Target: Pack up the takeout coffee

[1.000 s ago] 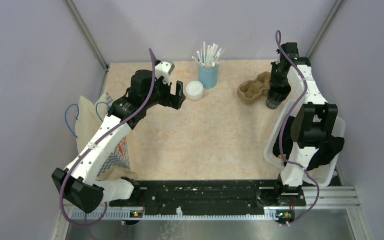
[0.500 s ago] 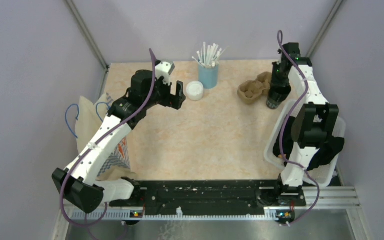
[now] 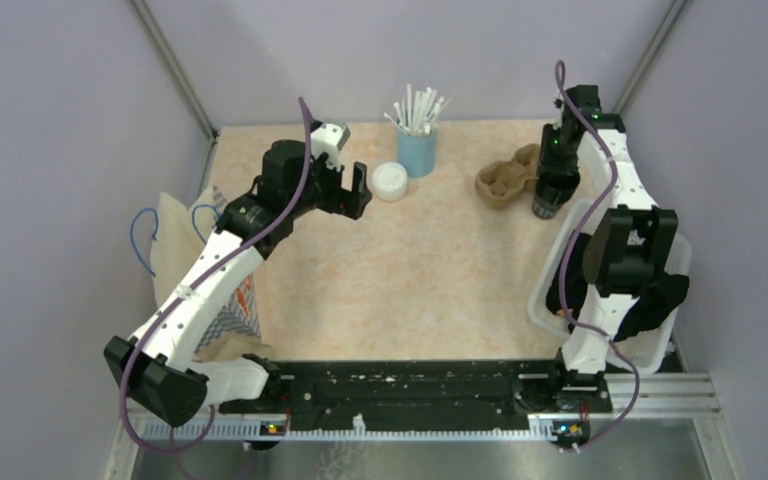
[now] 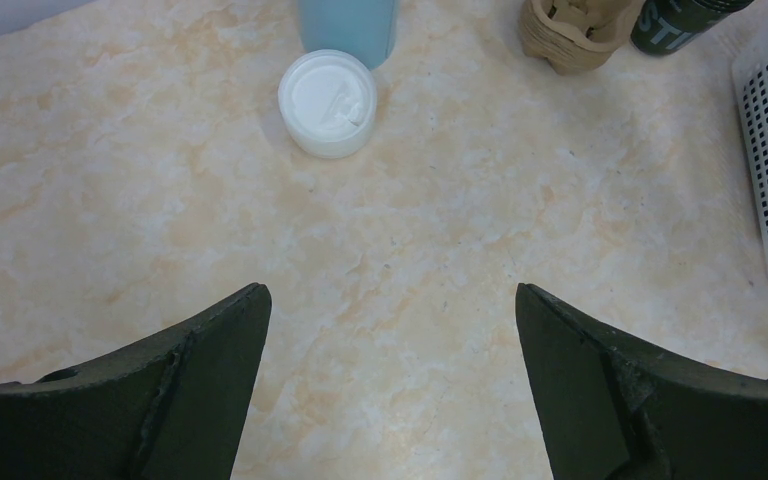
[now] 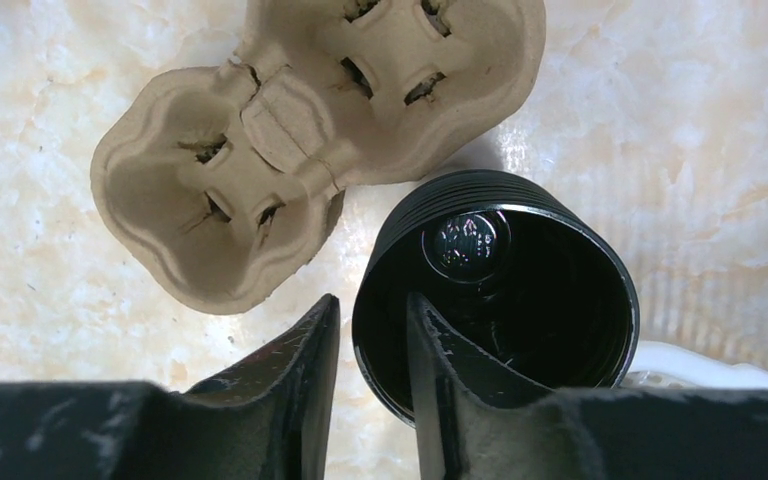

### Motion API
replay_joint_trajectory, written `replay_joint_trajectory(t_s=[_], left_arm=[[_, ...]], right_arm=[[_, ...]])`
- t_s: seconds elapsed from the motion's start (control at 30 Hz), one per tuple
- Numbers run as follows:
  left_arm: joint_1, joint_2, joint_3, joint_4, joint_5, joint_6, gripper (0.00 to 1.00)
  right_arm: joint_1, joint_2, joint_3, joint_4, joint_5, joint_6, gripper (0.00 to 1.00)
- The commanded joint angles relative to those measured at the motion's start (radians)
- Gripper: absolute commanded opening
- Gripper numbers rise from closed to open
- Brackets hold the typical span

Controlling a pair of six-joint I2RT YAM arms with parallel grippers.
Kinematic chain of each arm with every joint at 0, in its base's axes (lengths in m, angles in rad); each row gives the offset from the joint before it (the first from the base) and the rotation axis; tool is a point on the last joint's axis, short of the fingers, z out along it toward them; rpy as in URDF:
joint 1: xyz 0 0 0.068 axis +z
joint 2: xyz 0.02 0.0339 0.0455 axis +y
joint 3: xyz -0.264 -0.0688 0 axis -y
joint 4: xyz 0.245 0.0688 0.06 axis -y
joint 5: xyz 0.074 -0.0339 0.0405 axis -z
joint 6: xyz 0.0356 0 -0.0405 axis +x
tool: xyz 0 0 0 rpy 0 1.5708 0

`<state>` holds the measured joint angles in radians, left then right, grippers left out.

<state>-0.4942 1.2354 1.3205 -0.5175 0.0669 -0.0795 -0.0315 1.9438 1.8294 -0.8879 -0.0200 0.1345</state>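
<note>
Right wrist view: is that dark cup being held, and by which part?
No: the right gripper is opening around the small black disposable cup's rim wall, one finger inside, one outside. The left gripper holds nothing.

Left arm [image 3: 205,275], right arm [image 3: 605,175]: white shells, black rounded joints, purple cable [image 3: 305,130] looped along each. Green light [image 3: 552,142] near right wrist. Left claw [image 4: 390,290], right claw [image 5: 370,305]: matte dark wedge-shaped fingers.
</note>
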Motion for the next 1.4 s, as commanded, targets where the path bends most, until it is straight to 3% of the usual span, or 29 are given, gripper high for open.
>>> replay_joint_trajectory(t_s=[0.0, 0.23, 0.43, 0.63, 0.73, 1.37], left_arm=[[-0.007, 0.001, 0.018, 0.042, 0.014, -0.002, 0.98], [-0.008, 0.009, 0.016, 0.037, 0.024, -0.013, 0.98], [-0.019, 0.028, 0.016, 0.031, 0.048, -0.035, 0.99], [-0.019, 0.049, 0.007, 0.041, 0.067, -0.053, 0.98], [-0.021, 0.063, 0.003, 0.049, 0.076, -0.059, 0.98], [-0.04, 0.085, 0.025, 0.039, 0.06, -0.042, 0.99]], right_arm=[[-0.002, -0.07, 0.059, -0.009, -0.009, -0.004, 0.35], [0.025, -0.07, 0.131, -0.048, 0.078, 0.004, 0.56], [0.026, -0.057, 0.096, -0.019, 0.052, 0.073, 0.55], [-0.003, -0.069, 0.031, 0.031, -0.016, 0.085, 0.44], [-0.006, -0.046, 0.052, 0.018, -0.028, 0.078, 0.34], [-0.019, -0.003, 0.079, 0.009, -0.022, 0.087, 0.23]])
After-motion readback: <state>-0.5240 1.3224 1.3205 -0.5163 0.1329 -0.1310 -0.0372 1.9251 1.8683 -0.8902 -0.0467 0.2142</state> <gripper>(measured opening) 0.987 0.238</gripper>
